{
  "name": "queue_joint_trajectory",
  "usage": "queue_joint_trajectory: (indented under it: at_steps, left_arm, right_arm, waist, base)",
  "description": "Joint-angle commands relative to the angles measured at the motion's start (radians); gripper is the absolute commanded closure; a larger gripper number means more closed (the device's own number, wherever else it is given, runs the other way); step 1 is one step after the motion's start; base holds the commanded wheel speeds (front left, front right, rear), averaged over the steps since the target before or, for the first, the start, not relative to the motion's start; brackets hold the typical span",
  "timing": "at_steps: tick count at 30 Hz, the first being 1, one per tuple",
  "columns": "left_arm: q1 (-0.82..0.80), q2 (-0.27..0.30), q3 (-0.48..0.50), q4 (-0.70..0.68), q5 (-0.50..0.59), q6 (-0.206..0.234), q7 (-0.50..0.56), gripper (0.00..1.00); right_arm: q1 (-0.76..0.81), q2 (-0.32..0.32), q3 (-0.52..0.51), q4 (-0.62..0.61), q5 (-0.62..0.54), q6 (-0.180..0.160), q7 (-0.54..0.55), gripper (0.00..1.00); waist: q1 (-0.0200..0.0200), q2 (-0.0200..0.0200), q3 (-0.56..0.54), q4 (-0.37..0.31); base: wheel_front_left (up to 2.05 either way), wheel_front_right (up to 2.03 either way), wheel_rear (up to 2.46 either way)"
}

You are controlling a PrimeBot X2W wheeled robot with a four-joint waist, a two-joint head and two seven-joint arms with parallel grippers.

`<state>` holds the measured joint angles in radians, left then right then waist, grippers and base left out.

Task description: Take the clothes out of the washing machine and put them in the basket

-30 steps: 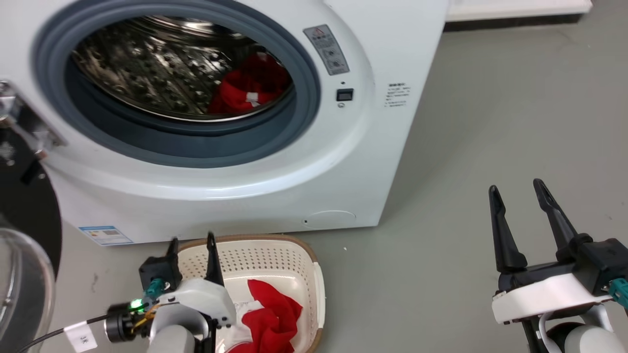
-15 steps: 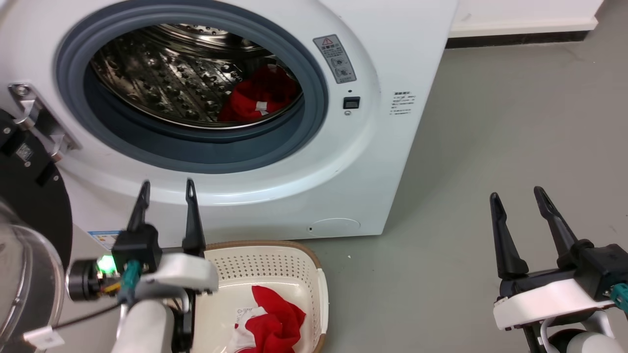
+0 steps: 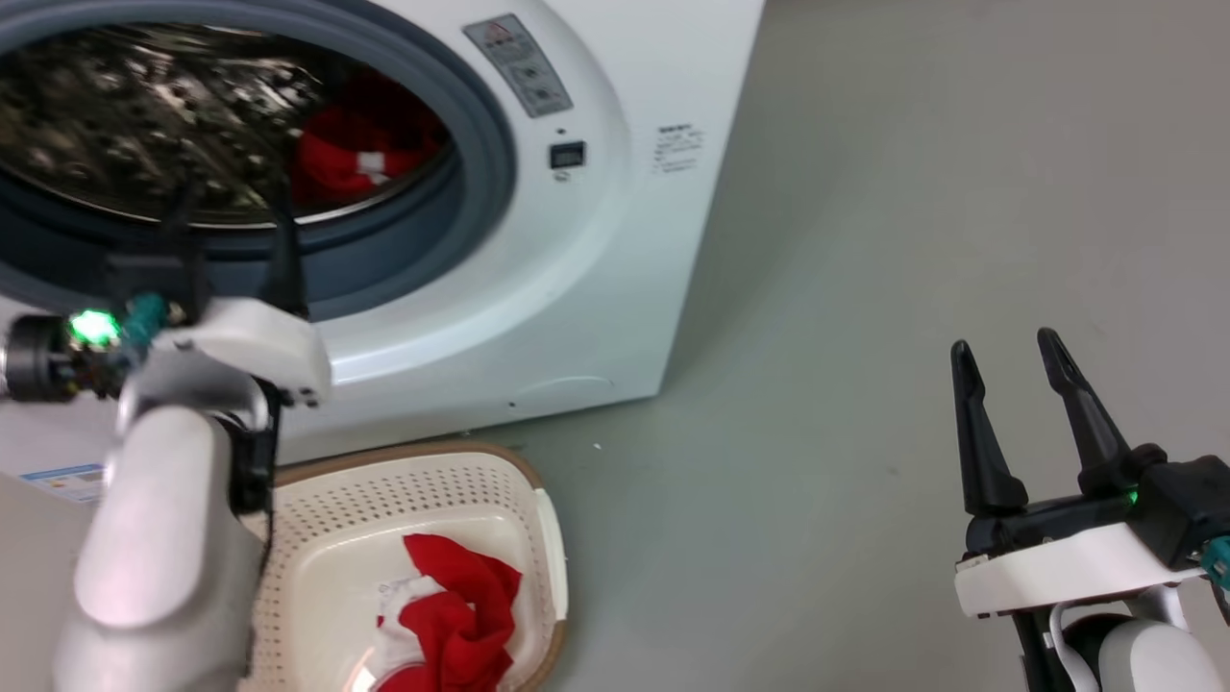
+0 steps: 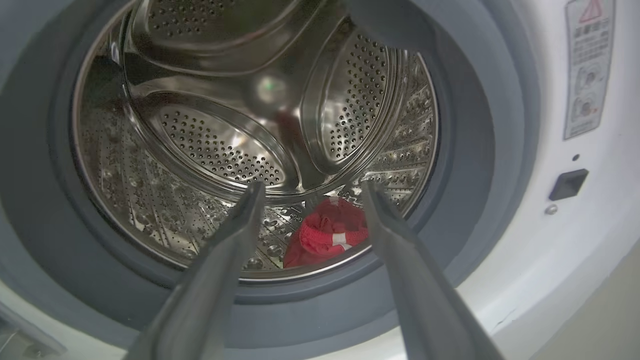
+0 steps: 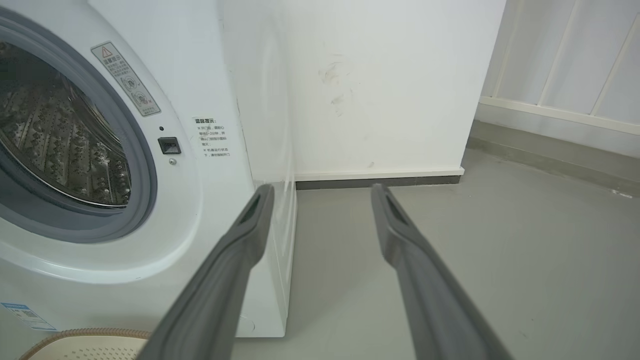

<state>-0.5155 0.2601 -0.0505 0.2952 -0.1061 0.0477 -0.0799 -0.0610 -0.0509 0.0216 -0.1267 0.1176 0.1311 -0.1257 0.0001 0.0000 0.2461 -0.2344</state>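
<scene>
Retrieval of what lies in the drum looks to be the step in hand. Over on the left, the left gripper (image 3: 231, 240) is raised in front of the washing machine (image 3: 577, 288), level with the lower lip of the grey rubber seal (image 3: 480, 125), its two dark fingers spread wide with nothing between them. Along its wrist view the fingers frame the perforated steel drum (image 4: 215, 145), and a red garment (image 4: 327, 232) with a small white tag sits low at the front right of the drum, just behind the seal. To do this well I'd say the arm should go in over the seal without scraping it, angle down and a little right, and close on the bunched crown of the cloth, not a thin edge, so that the whole piece lifts clear of the lip and does not snag. Below the porthole, on the floor close against the machine's front, stands the cream basket (image 3: 548, 538), and a second red garment (image 3: 461, 605) with white patches is crumpled inside it. Right of that, the smooth grey floor (image 3: 865, 240) runs out, matt and clean apart from a speck or two. Far right, the right gripper (image 3: 1006, 351) hangs well apart from the machine, fingers parted and holding nothing. Its wrist view takes in a white wall (image 5: 375, 75), faintly scuffed, with a dark skirting (image 5: 380, 184) along its foot.
</scene>
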Motion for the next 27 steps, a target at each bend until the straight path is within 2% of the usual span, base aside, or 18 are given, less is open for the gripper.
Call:
queue_joint_trajectory:
  at_steps: [1, 11, 18, 20, 23, 27]
  left_arm:
    - [-0.039, 0.020, 0.007, 0.031, -0.002, -0.008, 0.014, 0.00]
    - [-0.253, 0.179, 0.071, 0.282, -0.017, -0.027, 0.129, 0.00]
    - [-0.417, 0.285, 0.061, 0.414, 0.002, -0.058, 0.242, 0.00]
    - [-0.454, 0.301, 0.046, 0.430, 0.016, -0.060, 0.289, 0.00]
    - [-0.527, 0.362, 0.041, 0.455, 0.026, -0.081, 0.357, 0.00]
    - [-0.621, 0.375, 0.007, 0.470, 0.047, -0.099, 0.441, 0.00]
  right_arm:
    - [-0.021, 0.001, 0.003, 0.007, 0.007, -0.001, -0.013, 0.00]
    - [-0.089, 0.001, 0.048, 0.072, 0.065, -0.001, -0.081, 0.00]
    - [-0.125, 0.001, 0.094, 0.114, 0.098, -0.001, -0.114, 0.00]
    - [-0.132, 0.001, 0.104, 0.121, 0.106, -0.001, -0.122, 0.00]
    - [-0.134, 0.002, 0.123, 0.125, 0.117, -0.001, -0.130, 0.00]
    - [-0.125, 0.001, 0.124, 0.116, 0.124, -0.001, -0.135, 0.00]
  waist:
    - [-0.0001, 0.0000, 0.067, -0.064]
    - [-0.0001, 0.0000, 0.207, -0.209]
    - [-0.0001, 0.0000, 0.291, -0.289]
    - [-0.0001, 0.0000, 0.312, -0.309]
    - [-0.0001, 0.0000, 0.349, -0.339]
    - [-0.0001, 0.0000, 0.395, -0.348]
  base:
    - [0.00, 0.00, 0.00]
    - [0.00, 0.00, 0.00]
    - [0.00, 0.00, 0.00]
    - [0.00, 0.00, 0.00]
    - [0.00, 0.00, 0.00]
    - [0.00, 0.00, 0.00]
